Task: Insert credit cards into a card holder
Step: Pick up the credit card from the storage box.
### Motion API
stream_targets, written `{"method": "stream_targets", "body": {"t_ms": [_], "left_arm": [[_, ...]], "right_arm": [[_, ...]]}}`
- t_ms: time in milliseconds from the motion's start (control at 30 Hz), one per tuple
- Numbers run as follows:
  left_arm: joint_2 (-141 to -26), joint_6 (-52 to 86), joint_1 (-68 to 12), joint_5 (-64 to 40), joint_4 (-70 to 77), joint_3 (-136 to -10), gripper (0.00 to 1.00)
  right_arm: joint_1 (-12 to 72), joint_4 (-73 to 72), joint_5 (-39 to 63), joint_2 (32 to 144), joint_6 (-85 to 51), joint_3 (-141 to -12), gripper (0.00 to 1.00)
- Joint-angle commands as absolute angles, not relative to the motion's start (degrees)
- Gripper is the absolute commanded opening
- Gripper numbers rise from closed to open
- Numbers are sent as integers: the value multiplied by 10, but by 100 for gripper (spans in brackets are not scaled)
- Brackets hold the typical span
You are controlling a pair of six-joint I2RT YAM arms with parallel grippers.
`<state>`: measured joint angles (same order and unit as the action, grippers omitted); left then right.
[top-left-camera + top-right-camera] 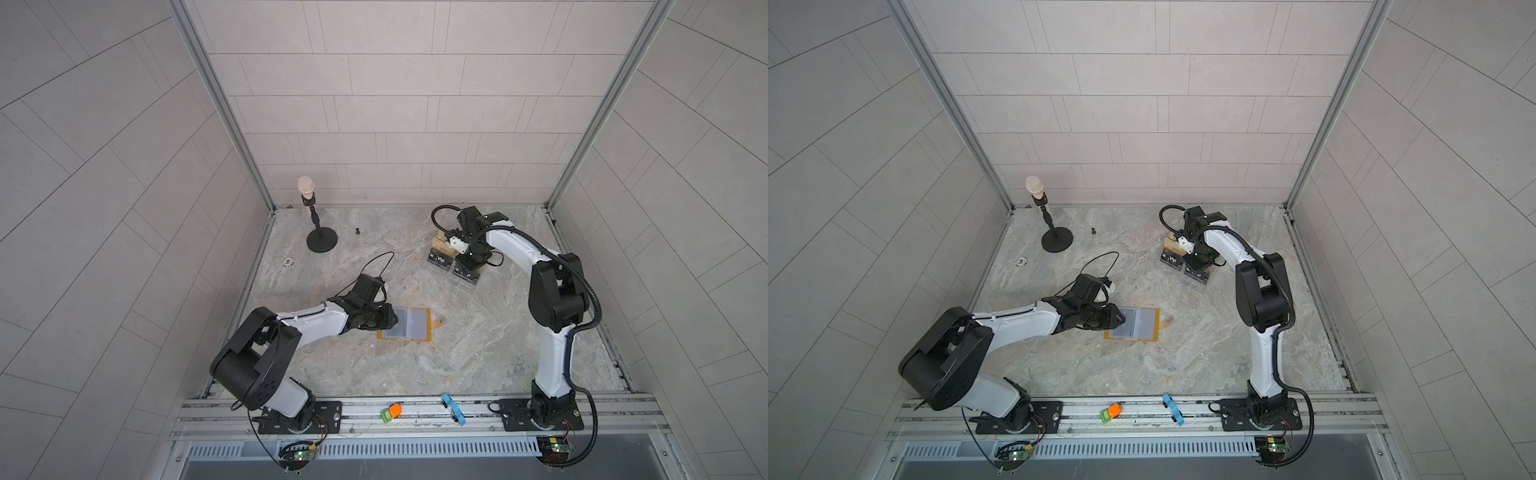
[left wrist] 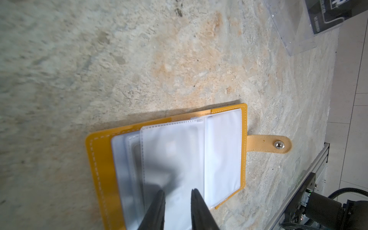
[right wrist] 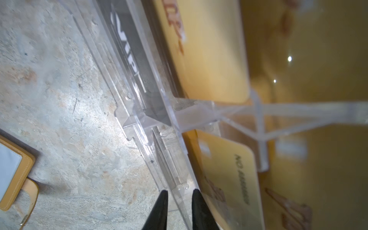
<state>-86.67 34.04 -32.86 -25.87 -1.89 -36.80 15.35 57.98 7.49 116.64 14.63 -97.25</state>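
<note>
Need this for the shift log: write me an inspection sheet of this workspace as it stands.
Surface: marbled tabletop, no spills seen.
Job's things: card holder lies open, sleeves up; black Vip credit card stands in the acrylic stand beside gold cards.
Clutter: microphone stand, dark bit, round disc at the back; orange-green item and blue item on the front rail.
Grippers: left gripper over the sleeves, jaws narrowly apart; right gripper at the acrylic stand, jaws narrowly apart, nothing clearly held.
Cables: black cable loops above the left wrist; corrugated hose along the right arm.
Surroundings: tiled walls, aluminium frame.
</note>
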Motion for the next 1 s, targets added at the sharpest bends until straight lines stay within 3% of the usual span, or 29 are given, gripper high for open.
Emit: {"method": "stream_targets", "body": {"t_ms": [0,967], "left_arm": [[-866,335,-326,-254,-29,-363,27],[-863,331,-325,-255,-49,-373,28]], "right_arm": [[154,593,75,1171,160,-970,23],[157,592,63,1174,163,-975,13]]}}
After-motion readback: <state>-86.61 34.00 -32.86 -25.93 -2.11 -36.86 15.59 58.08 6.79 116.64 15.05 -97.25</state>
